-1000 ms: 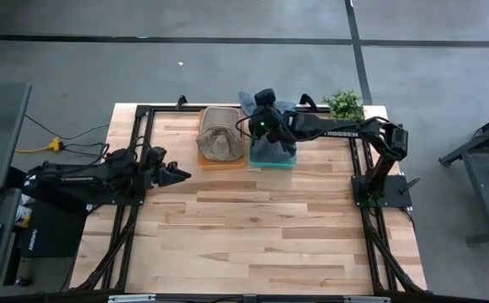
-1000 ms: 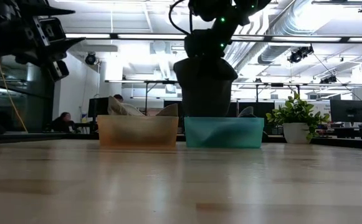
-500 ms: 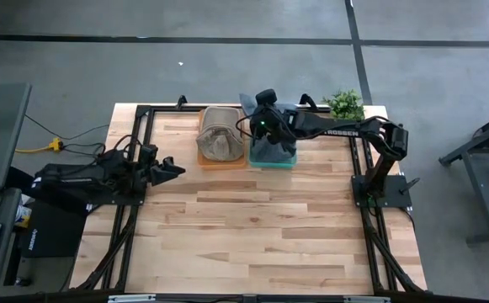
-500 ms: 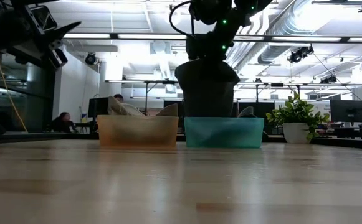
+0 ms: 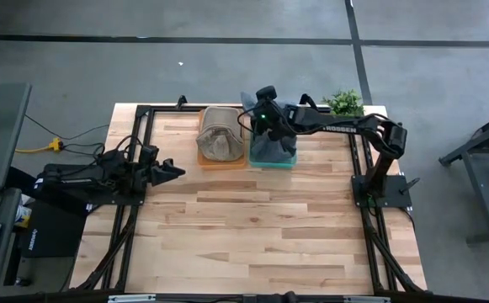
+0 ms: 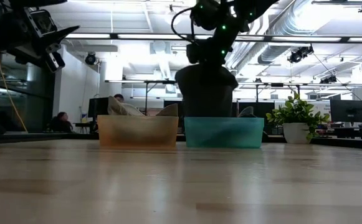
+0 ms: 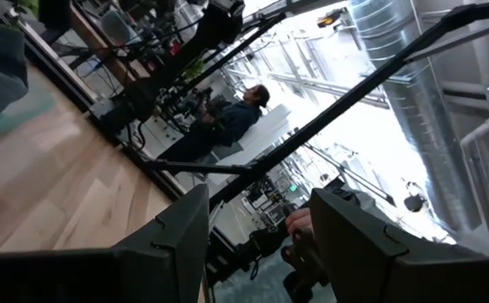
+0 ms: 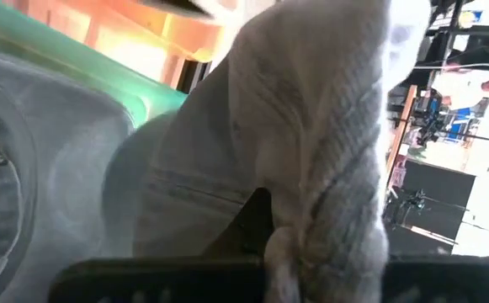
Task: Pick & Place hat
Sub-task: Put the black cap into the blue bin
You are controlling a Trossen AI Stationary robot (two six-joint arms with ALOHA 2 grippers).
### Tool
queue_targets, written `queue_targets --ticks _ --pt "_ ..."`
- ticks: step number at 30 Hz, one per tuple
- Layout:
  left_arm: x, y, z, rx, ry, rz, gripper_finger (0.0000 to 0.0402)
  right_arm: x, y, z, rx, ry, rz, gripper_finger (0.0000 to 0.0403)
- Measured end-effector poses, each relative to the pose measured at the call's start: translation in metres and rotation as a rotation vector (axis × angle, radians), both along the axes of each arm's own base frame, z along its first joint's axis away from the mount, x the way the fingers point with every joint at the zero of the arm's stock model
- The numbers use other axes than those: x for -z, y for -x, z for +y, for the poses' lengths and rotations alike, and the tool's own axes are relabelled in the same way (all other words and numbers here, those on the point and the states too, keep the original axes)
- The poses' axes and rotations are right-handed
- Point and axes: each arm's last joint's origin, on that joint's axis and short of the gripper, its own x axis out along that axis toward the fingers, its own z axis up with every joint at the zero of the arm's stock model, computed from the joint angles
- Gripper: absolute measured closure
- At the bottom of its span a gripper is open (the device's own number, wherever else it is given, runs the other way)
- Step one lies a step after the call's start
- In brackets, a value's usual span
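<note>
Right pincer (image 5: 266,118) outstretched above teal bin (image 5: 271,156), clamped on grey hat (image 6: 205,90); left pincer (image 5: 173,171) half-spread, empty

A light wooden table (image 5: 252,227) of butcher-block planks carries everything, with a black metal frame (image 5: 139,118) running along its edges. Toward twelve o'clock on its top, an orange bin (image 5: 221,162) and a teal bin (image 5: 271,162) stand side by side, touching or nearly so, the orange one holding a tan hat (image 5: 220,132) and the teal one a grey-blue hat (image 5: 273,147). At about one o'clock, near the far right corner, a small potted plant (image 5: 343,103) stands apart from the bins.
</note>
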Motion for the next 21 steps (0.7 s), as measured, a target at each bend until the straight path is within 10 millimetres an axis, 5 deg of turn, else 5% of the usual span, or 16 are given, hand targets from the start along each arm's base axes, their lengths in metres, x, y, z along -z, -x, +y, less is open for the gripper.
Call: queue_targets --ticks 21 --pt "0.001 0.0 0.0 0.015 0.028 0.011 0.0216 0.035 0.003 0.0 -0.02 -0.31 0.057 0.0402"
